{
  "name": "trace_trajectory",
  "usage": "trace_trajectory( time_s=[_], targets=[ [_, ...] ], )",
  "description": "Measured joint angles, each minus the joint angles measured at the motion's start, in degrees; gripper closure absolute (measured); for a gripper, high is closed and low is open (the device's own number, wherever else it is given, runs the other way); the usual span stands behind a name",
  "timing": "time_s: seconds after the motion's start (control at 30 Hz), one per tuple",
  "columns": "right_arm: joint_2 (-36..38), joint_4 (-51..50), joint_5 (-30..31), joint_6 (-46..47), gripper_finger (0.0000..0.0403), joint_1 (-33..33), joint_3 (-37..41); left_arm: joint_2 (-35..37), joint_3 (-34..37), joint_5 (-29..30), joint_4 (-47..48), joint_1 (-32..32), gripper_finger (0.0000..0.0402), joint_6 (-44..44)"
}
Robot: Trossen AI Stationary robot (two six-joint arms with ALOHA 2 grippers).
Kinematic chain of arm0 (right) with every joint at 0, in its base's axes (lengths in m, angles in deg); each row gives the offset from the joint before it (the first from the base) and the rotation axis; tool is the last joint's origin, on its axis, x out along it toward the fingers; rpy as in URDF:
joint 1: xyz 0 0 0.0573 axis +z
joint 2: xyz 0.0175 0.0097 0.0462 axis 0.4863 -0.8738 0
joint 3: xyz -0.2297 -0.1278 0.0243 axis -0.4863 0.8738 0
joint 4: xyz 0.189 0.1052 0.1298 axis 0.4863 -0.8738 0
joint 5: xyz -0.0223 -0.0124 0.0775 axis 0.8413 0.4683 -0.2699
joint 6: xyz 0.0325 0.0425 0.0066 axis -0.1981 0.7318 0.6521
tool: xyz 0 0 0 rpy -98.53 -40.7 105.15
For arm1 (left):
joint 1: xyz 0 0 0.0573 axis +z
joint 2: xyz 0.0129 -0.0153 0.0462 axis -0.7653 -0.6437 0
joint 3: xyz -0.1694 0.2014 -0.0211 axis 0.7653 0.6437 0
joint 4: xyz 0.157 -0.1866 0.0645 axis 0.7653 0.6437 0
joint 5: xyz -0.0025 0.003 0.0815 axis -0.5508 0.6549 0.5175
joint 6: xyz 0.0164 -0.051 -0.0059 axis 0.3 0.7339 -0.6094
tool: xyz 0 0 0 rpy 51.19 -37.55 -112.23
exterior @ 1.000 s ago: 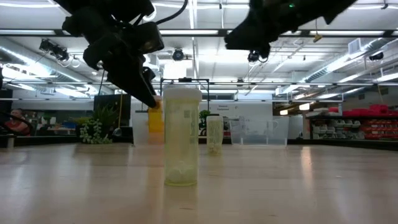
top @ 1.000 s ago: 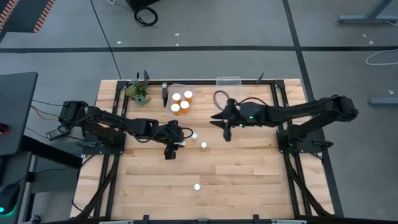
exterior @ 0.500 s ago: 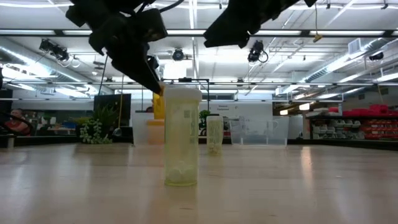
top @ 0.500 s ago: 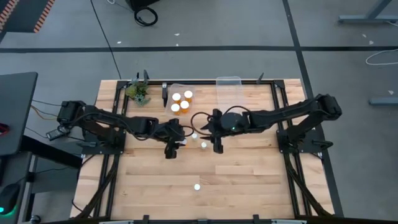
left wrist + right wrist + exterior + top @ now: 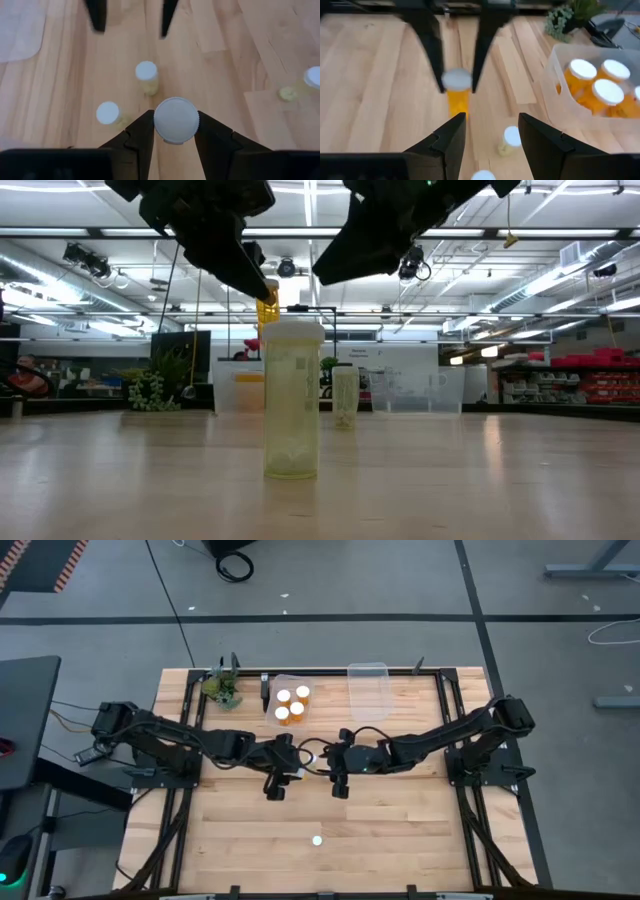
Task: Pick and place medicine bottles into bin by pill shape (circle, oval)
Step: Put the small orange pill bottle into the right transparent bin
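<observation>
My left gripper (image 5: 291, 765) is shut on an orange medicine bottle (image 5: 457, 102) with a white cap, above the middle of the table. My right gripper (image 5: 331, 764) is open and empty, close beside it on the right, its fingers (image 5: 445, 142) facing the held bottle. Two small bottles (image 5: 146, 76) (image 5: 108, 114) stand on their bases on the wood under the grippers. Another bottle (image 5: 317, 839) stands near the front edge. Four orange bottles (image 5: 290, 701) stand in the left clear bin (image 5: 281, 682). My left gripper pinches the bottle's white cap (image 5: 176, 120) between its two fingers, one on each side. The fingers (image 5: 429, 47) come from above, pointing down. The bottle hangs upright below them, lifted clear of the table.
A second clear bin (image 5: 367, 685) stands at the back, right of the first. A small green plant (image 5: 222, 687) sits at the back left. In the low view a tall pale bottle (image 5: 292, 400) stands close to the camera, and another (image 5: 344, 395) farther back.
My left gripper has risen with the orange bottle, which stays upright and clear of the table. My right gripper has come from near the right bin toward the table's left and near edge, stopping close beside the left gripper.
</observation>
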Motion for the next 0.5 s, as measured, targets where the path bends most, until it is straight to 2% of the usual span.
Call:
trace_trajectory(
  time_s=[0.5],
  targets=[
    [-4.33,3.41,3.22,3.17,0.0214,1.66,0.09,-0.02,0.0,6.94,-0.73,-2.58,0.0265,-2.63]
  ],
)
